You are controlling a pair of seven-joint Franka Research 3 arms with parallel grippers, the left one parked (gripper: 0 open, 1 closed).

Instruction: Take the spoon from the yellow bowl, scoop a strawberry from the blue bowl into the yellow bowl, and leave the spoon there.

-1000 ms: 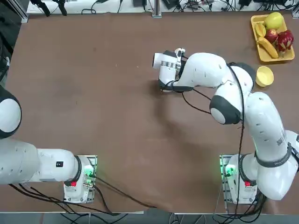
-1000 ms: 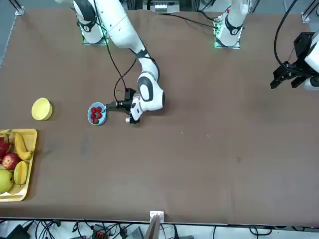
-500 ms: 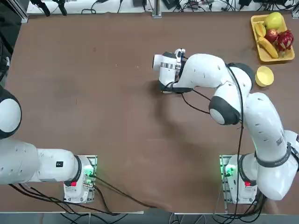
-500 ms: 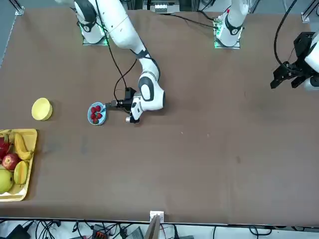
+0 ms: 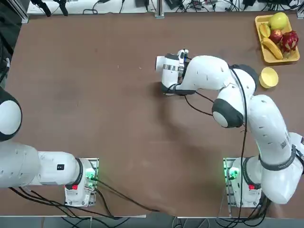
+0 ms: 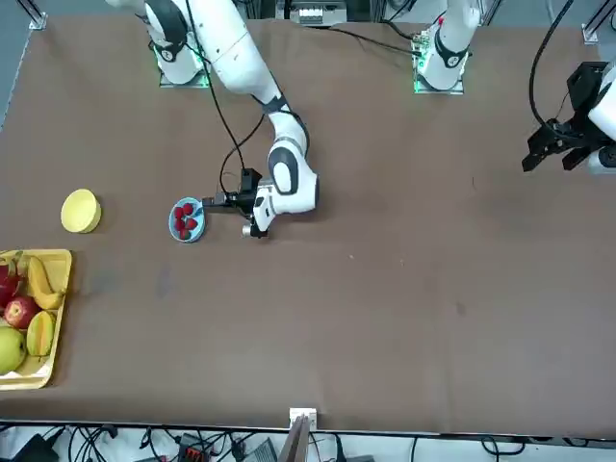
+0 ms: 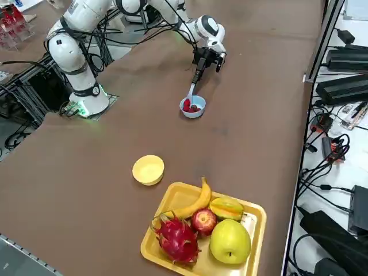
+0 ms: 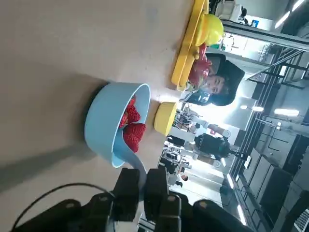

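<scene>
In the right side view, the gripper (image 7: 198, 76) holds the spoon (image 7: 191, 89) dipped into the blue bowl (image 7: 192, 114); the yellow bowl (image 7: 148, 170) sits apart, near the fruit tray (image 7: 260, 230). In the right wrist view, the fingers are closed on the handle, beside strawberries (image 8: 134, 131); pushing against the wall could tip the bowl or twist the spoon.

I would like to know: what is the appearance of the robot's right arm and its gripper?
The right arm is glossy white with rounded segments and dark grey bands at the joints. A black cable runs along it. The right gripper is black, with two narrow, blocky fingers.
</scene>
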